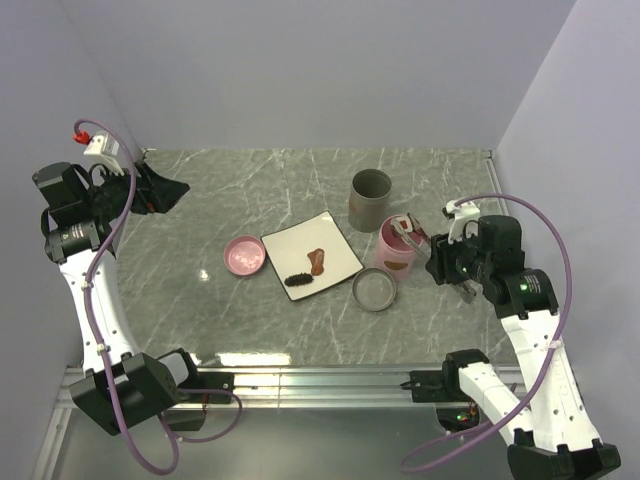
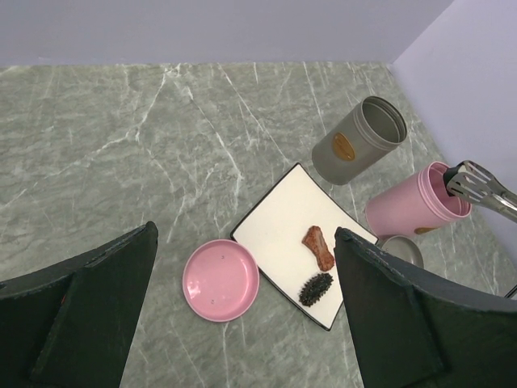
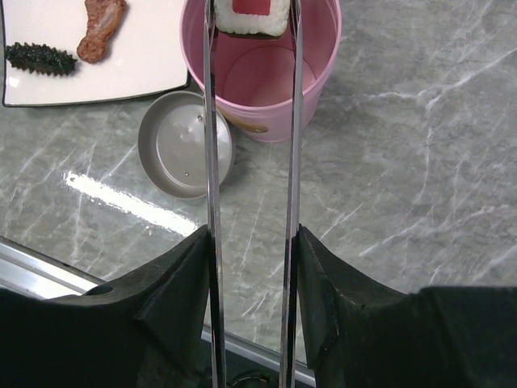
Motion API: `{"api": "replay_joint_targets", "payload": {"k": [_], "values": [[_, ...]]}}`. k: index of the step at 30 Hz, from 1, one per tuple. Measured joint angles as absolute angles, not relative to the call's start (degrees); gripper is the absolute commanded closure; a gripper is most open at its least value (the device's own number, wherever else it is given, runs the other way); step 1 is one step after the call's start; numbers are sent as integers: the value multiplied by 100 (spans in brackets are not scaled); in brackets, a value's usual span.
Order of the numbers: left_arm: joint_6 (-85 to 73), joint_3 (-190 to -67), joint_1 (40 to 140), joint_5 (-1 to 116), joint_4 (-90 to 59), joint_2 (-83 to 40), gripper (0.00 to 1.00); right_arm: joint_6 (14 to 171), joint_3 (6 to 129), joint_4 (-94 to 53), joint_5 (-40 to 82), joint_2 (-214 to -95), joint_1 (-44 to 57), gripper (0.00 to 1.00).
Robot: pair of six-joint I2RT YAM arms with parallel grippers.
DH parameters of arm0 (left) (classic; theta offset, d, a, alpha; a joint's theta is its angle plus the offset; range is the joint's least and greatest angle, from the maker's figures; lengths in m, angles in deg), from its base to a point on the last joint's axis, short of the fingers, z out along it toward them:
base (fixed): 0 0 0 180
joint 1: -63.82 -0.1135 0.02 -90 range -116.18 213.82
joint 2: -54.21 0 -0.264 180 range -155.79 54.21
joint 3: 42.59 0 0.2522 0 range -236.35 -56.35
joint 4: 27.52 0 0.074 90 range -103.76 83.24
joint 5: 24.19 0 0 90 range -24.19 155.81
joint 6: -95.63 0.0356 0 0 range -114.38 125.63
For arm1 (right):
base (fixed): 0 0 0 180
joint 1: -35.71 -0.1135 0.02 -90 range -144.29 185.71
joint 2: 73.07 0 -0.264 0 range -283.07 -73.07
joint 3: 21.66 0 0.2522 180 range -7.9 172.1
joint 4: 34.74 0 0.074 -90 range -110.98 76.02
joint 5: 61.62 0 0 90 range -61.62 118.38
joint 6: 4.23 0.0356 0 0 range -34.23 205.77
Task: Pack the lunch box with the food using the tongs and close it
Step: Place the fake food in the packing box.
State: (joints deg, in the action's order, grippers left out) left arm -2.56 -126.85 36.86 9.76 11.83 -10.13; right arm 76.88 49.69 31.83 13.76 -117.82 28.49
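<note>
My right gripper (image 3: 252, 234) holds the silver tongs (image 3: 295, 121), one finger pressed against each arm. The tong tips pinch a white block with a red centre (image 3: 251, 16) just over the mouth of the pink lunch box (image 3: 323, 65). In the top view the tongs (image 1: 408, 230) reach from the right gripper (image 1: 450, 262) to the lunch box (image 1: 397, 248). A reddish-brown piece (image 1: 318, 261) and a dark brown oblong (image 1: 298, 279) lie on the white plate (image 1: 300, 240). My left gripper (image 1: 165, 190) hangs open and empty at the far left.
A grey canister (image 1: 369, 199) stands behind the lunch box. A grey lid (image 1: 374, 289) lies in front of the lunch box and a pink lid (image 1: 244, 255) lies left of the plate. Walls close in at the back and right.
</note>
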Motion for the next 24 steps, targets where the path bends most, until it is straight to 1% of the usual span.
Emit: {"api": "replay_joint_targets", "payload": {"k": [4, 14, 20, 24], "values": [[-258, -12685, 3686, 976, 1180, -1013, 3, 7690, 4969, 3181, 1381, -11817, 2864, 47], [-282, -12670, 3686, 976, 1167, -1015, 3, 7690, 5045, 3188, 1363, -11859, 2864, 46], [-282, -12661, 3686, 972, 1161, -1026, 3, 7651, 5589, 3212, 907, -12200, 2836, 47], [-280, -12661, 3688, 972, 1159, -1041, 3, 7533, 6013, 3194, 622, -12578, 2550, 47]]}}
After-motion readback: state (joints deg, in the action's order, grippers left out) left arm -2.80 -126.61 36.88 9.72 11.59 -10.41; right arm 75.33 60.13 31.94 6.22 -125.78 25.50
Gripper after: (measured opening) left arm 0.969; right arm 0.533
